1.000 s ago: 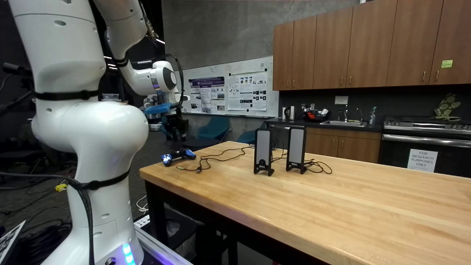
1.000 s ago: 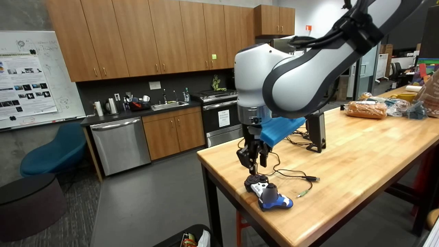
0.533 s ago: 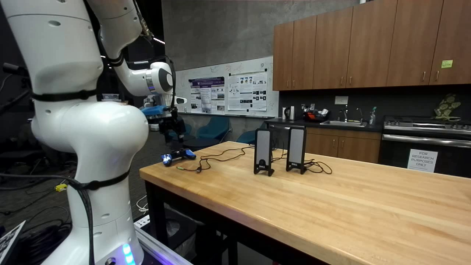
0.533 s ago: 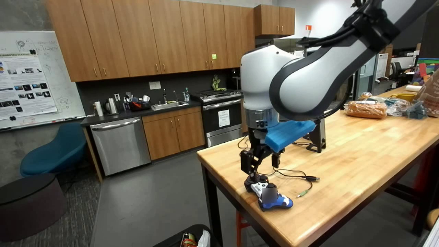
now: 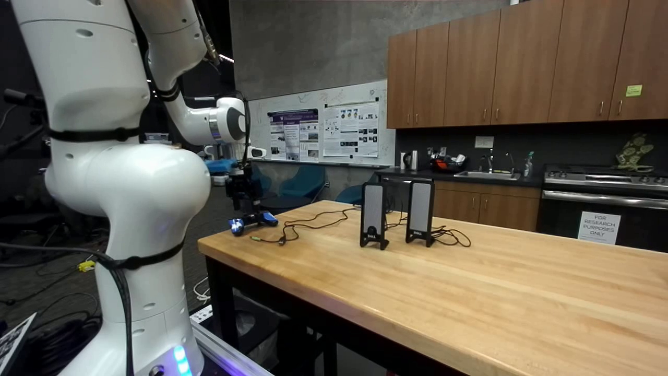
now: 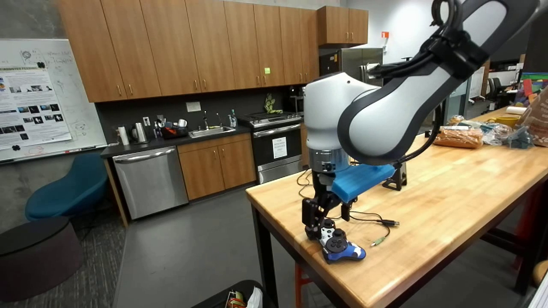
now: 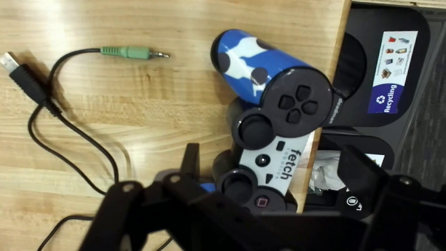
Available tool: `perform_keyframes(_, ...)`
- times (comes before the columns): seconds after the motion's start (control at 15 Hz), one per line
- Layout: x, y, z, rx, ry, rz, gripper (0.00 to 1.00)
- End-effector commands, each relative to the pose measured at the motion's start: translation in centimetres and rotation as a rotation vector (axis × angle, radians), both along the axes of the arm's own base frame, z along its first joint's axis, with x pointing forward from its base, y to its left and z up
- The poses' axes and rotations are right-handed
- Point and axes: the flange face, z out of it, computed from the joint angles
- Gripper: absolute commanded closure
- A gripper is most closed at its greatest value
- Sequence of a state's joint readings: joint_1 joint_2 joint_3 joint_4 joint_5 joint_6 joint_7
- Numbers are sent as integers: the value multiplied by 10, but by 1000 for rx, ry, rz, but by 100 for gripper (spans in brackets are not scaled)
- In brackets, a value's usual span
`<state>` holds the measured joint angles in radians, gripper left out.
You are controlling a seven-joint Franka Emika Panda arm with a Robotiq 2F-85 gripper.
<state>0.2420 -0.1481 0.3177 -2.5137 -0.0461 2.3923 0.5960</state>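
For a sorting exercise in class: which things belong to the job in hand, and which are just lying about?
Apparently in the job:
game controller
pincer, open at one end of it

Apparently just lying about:
two speakers
cable with green plug
plastic-wrapped package

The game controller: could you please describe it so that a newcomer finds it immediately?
Start at the long wooden table and find the end where the black gripper points down. There, near the edge, lies the game controller. Unlike the nearby USB plug and green audio plug, it has a blue-and-white camouflage grip and a pale panel reading "fetch".
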Motion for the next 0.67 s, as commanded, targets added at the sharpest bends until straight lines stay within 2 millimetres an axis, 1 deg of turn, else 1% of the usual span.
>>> perform_keyframes(0.0, 5, 0, -8, 18, 5, -19, 0)
perform_keyframes(0.07, 6, 1, -12, 17, 8, -20, 0)
perform_keyframes(0.2, 7, 2, -20, 19, 15, -22, 5)
perform_keyframes(0.27, 8, 2, -23, 21, 19, -24, 1)
perform_keyframes(0.4, 9, 2, -28, 21, 24, -27, 2)
perform_keyframes(0.47, 10, 2, -30, 18, 25, -30, 26)
perform_keyframes(0.53, 11, 1, -31, 19, 26, -34, 28)
perform_keyframes(0.6, 12, 0, -31, 19, 24, -39, 33)
